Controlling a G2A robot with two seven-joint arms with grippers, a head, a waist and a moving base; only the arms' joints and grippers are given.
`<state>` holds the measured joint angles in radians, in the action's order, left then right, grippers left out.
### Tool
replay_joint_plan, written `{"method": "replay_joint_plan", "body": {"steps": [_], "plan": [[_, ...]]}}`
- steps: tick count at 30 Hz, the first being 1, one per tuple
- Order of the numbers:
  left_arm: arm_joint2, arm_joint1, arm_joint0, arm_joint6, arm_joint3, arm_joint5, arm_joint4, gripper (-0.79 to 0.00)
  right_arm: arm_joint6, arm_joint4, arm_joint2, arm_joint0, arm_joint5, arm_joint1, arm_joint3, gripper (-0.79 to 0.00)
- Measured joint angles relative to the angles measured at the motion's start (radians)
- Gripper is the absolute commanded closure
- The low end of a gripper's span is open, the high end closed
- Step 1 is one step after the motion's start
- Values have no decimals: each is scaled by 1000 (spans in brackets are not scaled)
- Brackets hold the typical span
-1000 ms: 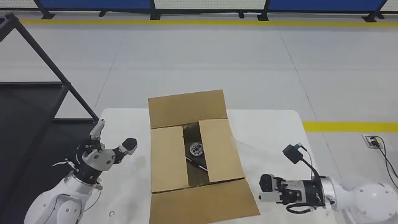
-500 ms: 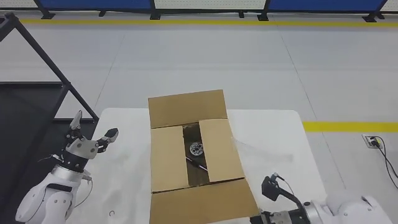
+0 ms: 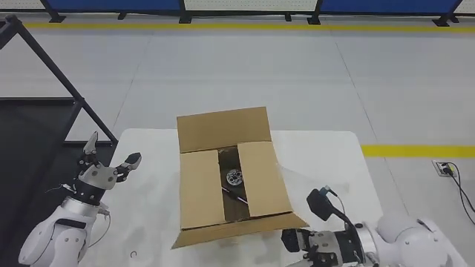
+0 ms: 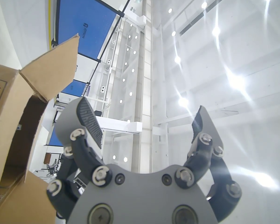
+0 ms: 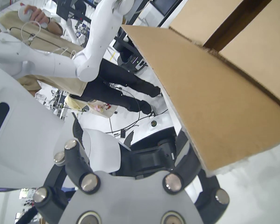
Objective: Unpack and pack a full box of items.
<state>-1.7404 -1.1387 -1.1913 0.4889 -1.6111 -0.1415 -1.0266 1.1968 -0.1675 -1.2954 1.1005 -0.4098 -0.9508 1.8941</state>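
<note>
Two inner flaps (image 3: pixel 261 178) of the cardboard box (image 3: pixel 200 193), which sits mid-table (image 3: pixel 326 156), lie nearly closed over a narrow gap where dark items (image 3: pixel 234 178) show. I judge the closing of the box under way, with the outer flaps left to fold shut. My right gripper (image 3: pixel 297 241) sits spread wide and empty beneath the tilted near flap (image 3: pixel 237 230), and my left gripper (image 3: pixel 111 156) is open near the table's left edge, well apart from the box.

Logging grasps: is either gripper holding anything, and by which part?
Nothing is held. The left gripper is open beside the box; the right gripper is open, the near flap against it.
</note>
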Motion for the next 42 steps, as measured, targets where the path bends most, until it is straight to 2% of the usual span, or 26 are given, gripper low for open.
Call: {"method": "replay_joint_plan", "body": {"steps": [9, 14, 18, 23, 29, 33, 42], "plan": [[0, 0, 0, 0, 0, 0, 0, -785, -380, 157, 136, -100, 124, -42, -31, -785], [0, 0, 0, 0, 0, 0, 0, -785, -479, 107, 141, -130, 100, -55, -78, -785], [0, 0, -3, -3, -2, 0, -1, -785, -564, 139, 127, -131, 124, -60, -103, -785], [-7, -1, 6, -32, 16, 10, -8, -785, -555, 148, 136, -143, 151, -64, -138, -785], [27, -1, 115, -15, 123, 16, -5, -785, -562, 185, 157, -157, 183, -71, -187, -785], [63, -1, 199, 80, 203, 32, 14, -785, -568, 188, 160, -155, 186, -74, -201, -785], [67, 0, 206, 94, 206, 28, 20, -785, -516, 180, 150, -157, 189, -73, -205, -785]]}}
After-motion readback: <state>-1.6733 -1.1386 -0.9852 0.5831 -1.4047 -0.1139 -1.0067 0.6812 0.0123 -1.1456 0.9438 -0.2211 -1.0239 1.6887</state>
